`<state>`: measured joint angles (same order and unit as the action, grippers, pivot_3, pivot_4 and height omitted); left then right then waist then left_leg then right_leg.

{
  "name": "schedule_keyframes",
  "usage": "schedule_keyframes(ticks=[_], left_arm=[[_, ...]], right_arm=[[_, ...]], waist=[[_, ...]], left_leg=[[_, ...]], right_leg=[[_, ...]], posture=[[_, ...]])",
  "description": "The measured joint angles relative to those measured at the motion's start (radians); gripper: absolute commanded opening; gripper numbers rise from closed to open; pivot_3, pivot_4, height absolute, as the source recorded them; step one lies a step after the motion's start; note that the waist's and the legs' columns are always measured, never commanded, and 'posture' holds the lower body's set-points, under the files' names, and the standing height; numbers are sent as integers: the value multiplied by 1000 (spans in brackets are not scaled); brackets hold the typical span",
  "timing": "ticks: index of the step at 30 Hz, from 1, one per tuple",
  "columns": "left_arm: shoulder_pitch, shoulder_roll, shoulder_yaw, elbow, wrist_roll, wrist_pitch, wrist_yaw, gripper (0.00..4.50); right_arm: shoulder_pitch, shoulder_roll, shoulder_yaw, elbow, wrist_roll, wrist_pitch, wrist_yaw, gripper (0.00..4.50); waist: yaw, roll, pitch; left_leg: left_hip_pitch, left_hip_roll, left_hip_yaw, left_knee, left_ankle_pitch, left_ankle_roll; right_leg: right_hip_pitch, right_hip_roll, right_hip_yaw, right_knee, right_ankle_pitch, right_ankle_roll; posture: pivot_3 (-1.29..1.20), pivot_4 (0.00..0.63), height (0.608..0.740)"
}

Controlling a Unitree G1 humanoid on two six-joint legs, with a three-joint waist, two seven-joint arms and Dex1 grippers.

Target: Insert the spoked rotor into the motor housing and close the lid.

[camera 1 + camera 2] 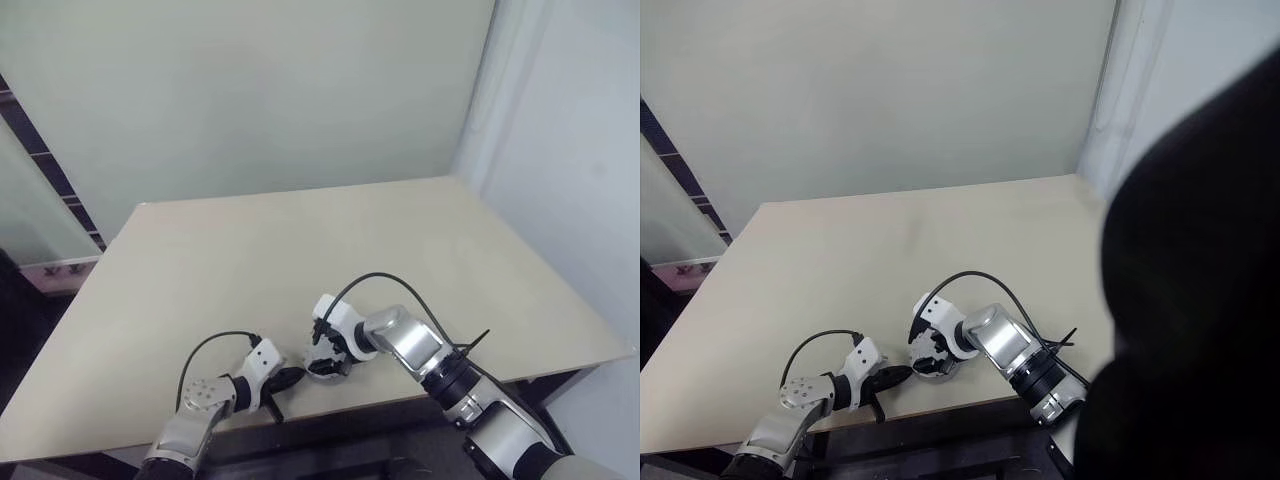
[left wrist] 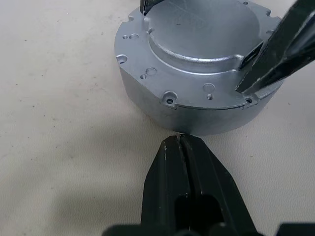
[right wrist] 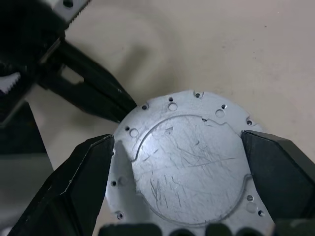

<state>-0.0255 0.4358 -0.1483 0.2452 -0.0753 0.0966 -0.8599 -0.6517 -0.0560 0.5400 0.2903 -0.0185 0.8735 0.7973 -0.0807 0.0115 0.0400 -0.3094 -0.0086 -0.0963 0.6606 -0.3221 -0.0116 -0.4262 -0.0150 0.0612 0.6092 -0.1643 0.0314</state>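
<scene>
Beige table (image 1: 300, 250): one motor housing (image 3: 189, 164); right end effector (image 3: 179, 172) wide, left end effector (image 2: 181, 142) closed.

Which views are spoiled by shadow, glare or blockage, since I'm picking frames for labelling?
Right eye view: a large dark shape blocks the right side. Left wrist view: even light, with a soft shadow on the table at the foot of the motor housing. Right wrist view: mild sheen on the housing's scratched top, and faint shadows on the table behind the left gripper.
</scene>
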Motion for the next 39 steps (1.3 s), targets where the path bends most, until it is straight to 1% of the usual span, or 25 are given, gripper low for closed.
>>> schedule_keyframes(ticks=[5, 10, 16, 18, 23, 26, 34, 39], left_arm=[[-4, -2, -1, -3, 0, 0, -1, 0], [-5, -2, -6, -4, 0, 0, -6, 0], [-8, -2, -10, -4, 0, 1, -8, 0], [-8, -2, -11, -4, 0, 1, -10, 0], [-9, -1, -11, -4, 1, 1, -12, 0], [-10, -1, -12, -4, 2, 1, -13, 0], [-11, 2, -14, -5, 2, 1, -16, 0], [-12, 3, -14, -5, 2, 4, -17, 0]], right_arm=[[-2, 13, -103, -16, 64, 46, -24, 4479], [-22, 1, -227, -10, 116, 108, -66, 4479], [-54, 3, -426, 98, 199, 251, -146, 4479], [-54, -1, -467, 140, 221, 287, -157, 4479], [-49, -6, -539, 232, 283, 369, -157, 4479], [-46, 0, -593, 299, 315, 379, -163, 4479], [-47, 21, -751, 403, 405, 422, -191, 4479], [-45, 46, -794, 429, 432, 452, -215, 4479]], waist=[[8, 0, 0], [9, 0, 1], [10, 0, 1], [10, 0, 1], [10, 1, 1], [9, 1, 1], [9, 1, 1], [8, 1, 1]], left_leg=[[-2, -1, -1, 0, 0, 0], [-3, -1, -1, 0, 0, 1], [-4, -1, -1, 0, -1, 1], [-5, -2, -1, 0, -1, 1], [-5, -2, -1, 1, -1, 2], [-5, -2, 0, 1, -1, 2], [-5, -2, 0, 1, -2, 3], [-5, -2, 1, 1, -2, 3]], right_leg=[[-1, 0, 0, -1, 0, 0], [-2, 0, 0, -1, 0, 0], [-2, 0, 0, -1, 0, 0], [-2, 0, 1, -1, 0, 0], [-2, 0, 1, -1, 0, 1], [-2, 0, 2, -1, 0, 1], [-1, 0, 3, -1, 1, 1], [-1, 0, 3, -1, 1, 1]], posture=[[0, 0, 740], [0, 0, 740], [0, 0, 740], [0, 0, 740], [0, 0, 740], [0, 0, 740], [0, 0, 740], [0, 0, 740]])
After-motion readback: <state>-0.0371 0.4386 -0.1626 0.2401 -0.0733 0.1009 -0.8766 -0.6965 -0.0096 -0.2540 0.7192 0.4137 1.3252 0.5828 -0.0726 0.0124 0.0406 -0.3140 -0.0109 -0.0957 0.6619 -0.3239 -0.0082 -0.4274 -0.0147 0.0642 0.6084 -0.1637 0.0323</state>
